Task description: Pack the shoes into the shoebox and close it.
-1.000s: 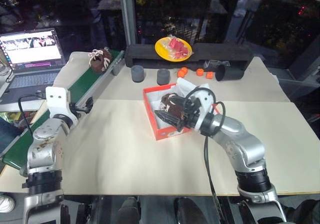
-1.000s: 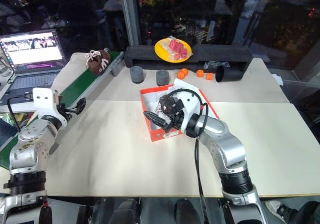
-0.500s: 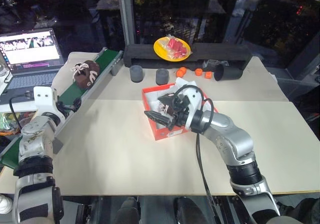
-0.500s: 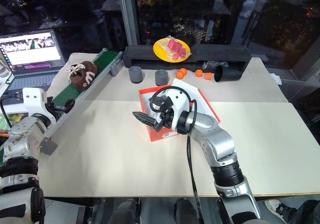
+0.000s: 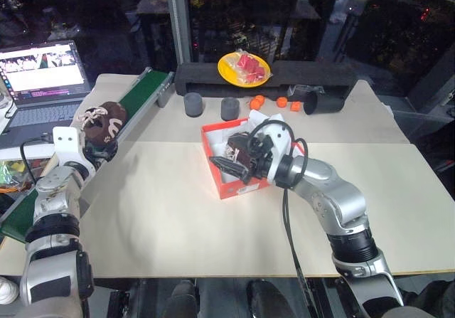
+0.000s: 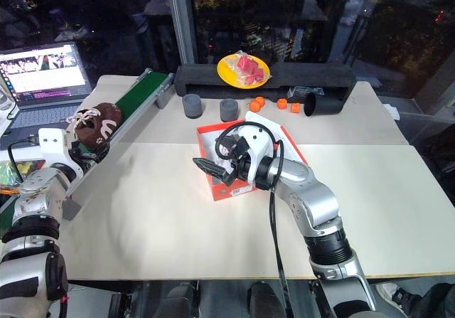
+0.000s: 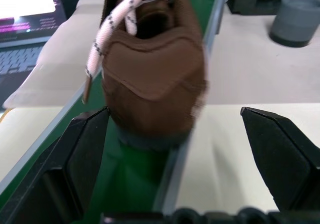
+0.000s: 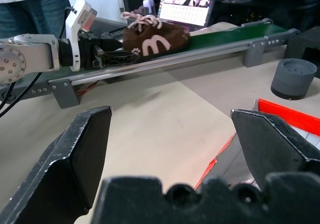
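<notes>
Left pincer [image 7: 172, 149] is spread wide, level, lined up on the brown shoe [image 5: 99, 121] riding the green conveyor belt [image 5: 135, 101] at the worktop's left edge. Shoe sits between the fingers but not pinched; looks staged for a side grab as it arrives.

Right pincer [image 6: 204, 167] is also spread, empty, hovering over the near-left corner of the red-orange shoebox [image 5: 217, 178] mid-worktop, probably waiting near the drop spot. A dark shape inside the box behind the arm may be the other shoe; can't confirm, arm blocks it. White inside of the lid [image 6: 259, 122] shows on the far side, box is open.

Room: bare worktop [image 5: 163, 211] between belt and box, clear carry path. Belt rails are low but the shoe overlaps the right one, so lift before swinging right. Two grey cylinders [image 5: 193, 104] and oranges [image 5: 257, 102] sit far of the box, out of the way. Laptop [image 5: 43, 72] is left of the belt.
</notes>
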You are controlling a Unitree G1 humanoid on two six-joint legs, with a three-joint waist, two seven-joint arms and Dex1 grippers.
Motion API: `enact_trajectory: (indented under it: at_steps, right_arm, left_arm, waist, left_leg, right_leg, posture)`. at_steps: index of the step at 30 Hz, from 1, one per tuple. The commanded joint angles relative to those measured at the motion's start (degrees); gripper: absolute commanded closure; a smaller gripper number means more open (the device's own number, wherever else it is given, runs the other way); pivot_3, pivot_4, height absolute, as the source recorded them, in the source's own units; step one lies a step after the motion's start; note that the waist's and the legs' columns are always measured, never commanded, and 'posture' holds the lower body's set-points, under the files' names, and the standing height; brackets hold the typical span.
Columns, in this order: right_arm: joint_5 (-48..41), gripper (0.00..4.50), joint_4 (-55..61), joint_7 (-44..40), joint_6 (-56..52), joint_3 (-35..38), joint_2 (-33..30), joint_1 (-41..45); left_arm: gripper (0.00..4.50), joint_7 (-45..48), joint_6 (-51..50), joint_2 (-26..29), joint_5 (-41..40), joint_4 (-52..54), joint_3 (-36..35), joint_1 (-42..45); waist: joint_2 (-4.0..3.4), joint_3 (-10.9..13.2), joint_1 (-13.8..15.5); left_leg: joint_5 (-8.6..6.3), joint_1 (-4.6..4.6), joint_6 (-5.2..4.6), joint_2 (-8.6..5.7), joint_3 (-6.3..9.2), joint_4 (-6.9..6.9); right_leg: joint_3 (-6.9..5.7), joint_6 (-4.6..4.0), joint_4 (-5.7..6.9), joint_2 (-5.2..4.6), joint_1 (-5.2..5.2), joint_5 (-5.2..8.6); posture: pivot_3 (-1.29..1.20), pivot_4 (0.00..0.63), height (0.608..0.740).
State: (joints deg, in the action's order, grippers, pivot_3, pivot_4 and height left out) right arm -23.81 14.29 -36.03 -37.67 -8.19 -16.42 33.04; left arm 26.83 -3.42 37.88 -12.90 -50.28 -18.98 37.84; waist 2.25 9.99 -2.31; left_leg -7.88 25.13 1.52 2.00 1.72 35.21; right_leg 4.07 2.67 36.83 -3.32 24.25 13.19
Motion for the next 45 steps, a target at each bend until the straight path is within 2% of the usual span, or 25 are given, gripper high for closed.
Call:
enact_trajectory:
  at_steps: [1, 5, 6, 7, 8, 10, 11, 14, 17, 25, 29, 35, 42, 45]
  right_arm:
    - [-0.7, 0.02, 2.4, 0.2, 0.1, 1.4, -0.7, 1.4]
    - [-0.4, 0.02, 2.5, 0.4, 0.1, 1.5, -1.4, 1.4]
    - [-0.4, 0.0, 2.5, 0.5, 0.1, 1.6, -1.6, 1.5]
    - [-0.4, 0.0, 2.5, 0.7, 0.1, 1.6, -1.7, 1.5]
    - [-0.4, 0.0, 2.5, 0.8, 0.1, 1.6, -1.8, 1.5]
    - [-0.4, 0.0, 2.6, 1.0, 0.0, 1.7, -1.9, 1.4]
    - [-0.5, 0.0, 2.6, 1.1, 0.0, 1.7, -1.9, 1.4]
    - [-0.8, 0.0, 2.6, 1.5, -0.2, 1.8, -1.9, 1.5]
    - [-4.6, 0.0, 2.4, 3.7, -2.3, 5.1, 0.8, 2.3]
    - [-28.7, 0.0, -5.6, 21.7, -14.2, 27.6, 12.4, 11.8]
    - [-37.8, 0.0, -9.9, 30.2, -16.8, 33.7, 14.3, 14.7]
    - [-44.0, 0.0, -11.7, 36.8, -16.1, 35.8, 15.2, 15.5]
    - [-46.2, 0.0, -11.6, 39.5, -14.1, 35.0, 14.3, 15.3]
    - [-46.6, 0.79, -11.1, 40.1, -13.3, 34.6, 14.1, 14.8]
  left_arm:
    - [0.0, -1.0, 1.6, 1.1, 0.8, -1.0, -0.1, 1.6]
    - [0.0, -1.2, 1.0, 0.5, 0.6, -2.2, -0.3, 2.2]
    - [0.52, -0.3, 0.9, 0.1, 0.0, -2.2, -0.5, 2.4]
    - [0.68, 0.1, 1.0, -0.2, -0.1, -2.0, -0.4, 2.5]
    - [1.14, 0.3, 1.1, -0.5, 0.0, -1.7, 0.0, 2.5]
    - [1.79, 0.4, 0.8, -1.2, -0.3, -0.3, 0.1, 2.8]
    - [1.9, 0.5, 0.5, -1.5, -0.7, 0.6, -0.1, 3.0]
    - [1.9, 0.6, -0.6, -2.5, -1.6, 5.1, -0.1, 3.9]
    - [1.9, 2.2, -3.5, -4.6, -4.2, 14.4, 0.7, 5.0]
    - [1.9, 2.4, -18.9, -14.5, -11.2, 42.8, 8.6, 3.7]
    - [1.9, 1.4, -25.4, -19.6, -13.9, 51.5, 12.9, 4.6]
    - [1.9, 1.7, -32.5, -23.5, -17.3, 58.2, 17.1, 5.6]
    - [1.9, 2.0, -36.6, -25.0, -19.4, 62.1, 19.3, 4.9]
    - [1.9, 1.9, -37.3, -25.2, -19.7, 62.4, 19.5, 4.8]
  waist:
    - [0.0, 0.0, 0.1]
    - [0.01, 0.0, 0.3]
    - [0.01, 0.0, 0.3]
    - [0.01, 0.0, 0.4]
    - [0.01, 0.0, 0.4]
    - [0.01, 0.0, 0.8]
    - [0.01, 0.0, 1.0]
    - [0.04, 0.0, 1.5]
    - [0.22, 0.1, 1.6]
    - [0.28, 0.1, 1.3]
    - [0.28, 0.1, 1.0]
    - [0.26, 0.1, -0.3]
    - [0.23, 0.1, -0.4]
    - [0.22, 0.1, -0.4]
  left_leg:
    - [0.0, 0.0, 0.0, -0.01, 0.0, 0.01]
    - [0.0, 0.0, 0.0, 0.0, 0.0, 0.0]
    - [0.0, 0.0, 0.0, 0.0, 0.0, 0.0]
    - [0.0, 0.0, 0.0, 0.0, 0.0, 0.0]
    - [0.0, 0.0, 0.0, 0.0, 0.0, 0.01]
    - [0.0, 0.0, 0.0, -0.01, 0.0, 0.01]
    - [0.0, 0.0, 0.0, -0.01, 0.0, 0.01]
    - [0.0, 0.02, 0.0, 0.0, 0.0, 0.02]
    - [0.0, 0.1, 0.0, -0.01, 0.01, 0.04]
    - [0.0, 0.1, 0.0, -0.01, 0.06, 0.05]
    - [0.0, 0.11, 0.0, -0.01, 0.06, 0.04]
    - [0.01, 0.11, -0.02, -0.01, 0.06, 0.04]
    - [0.01, 0.1, -0.03, -0.02, 0.06, 0.04]
    - [0.02, 0.1, -0.03, -0.02, 0.06, 0.05]
  right_leg:
    - [0.0, 0.0, 0.0, -0.01, -0.01, 0.0]
    - [-0.01, 0.0, 0.0, -0.01, 0.0, 0.0]
    - [-0.01, 0.0, 0.0, -0.01, 0.0, 0.0]
    - [-0.01, 0.0, 0.0, -0.01, 0.0, 0.0]
    - [-0.01, 0.0, 0.0, -0.01, -0.01, 0.0]
    - [-0.01, 0.0, 0.0, -0.01, -0.01, 0.0]
    - [-0.02, 0.0, 0.01, -0.01, -0.02, 0.0]
    - [-0.02, 0.0, 0.0, -0.01, -0.01, 0.0]
    - [-0.03, 0.0, -0.02, -0.01, 0.01, 0.0]
    - [-0.04, 0.0, 0.04, -0.04, -0.02, -0.05]
    - [-0.02, -0.01, 0.08, -0.02, 0.01, -0.05]
    - [0.0, -0.01, 0.09, 0.0, 0.02, -0.05]
    - [0.02, 0.0, 0.07, 0.01, 0.01, -0.05]
    - [0.02, 0.0, 0.06, 0.01, 0.01, -0.04]
  posture:
    - [0.0, 0.15, 0.74]
    - [0.0, 0.15, 0.74]
    - [0.0, 0.15, 0.74]
    - [0.0, 0.15, 0.74]
    - [0.0, 0.15, 0.74]
    - [0.0, 0.15, 0.74]
    - [0.0, 0.15, 0.74]
    - [0.0, 0.15, 0.74]
    - [0.0, 0.15, 0.74]
    - [0.0, 0.15, 0.74]
    - [0.0, 0.15, 0.74]
    - [0.0, 0.15, 0.74]
    - [0.0, 0.15, 0.74]
    - [0.0, 0.15, 0.74]
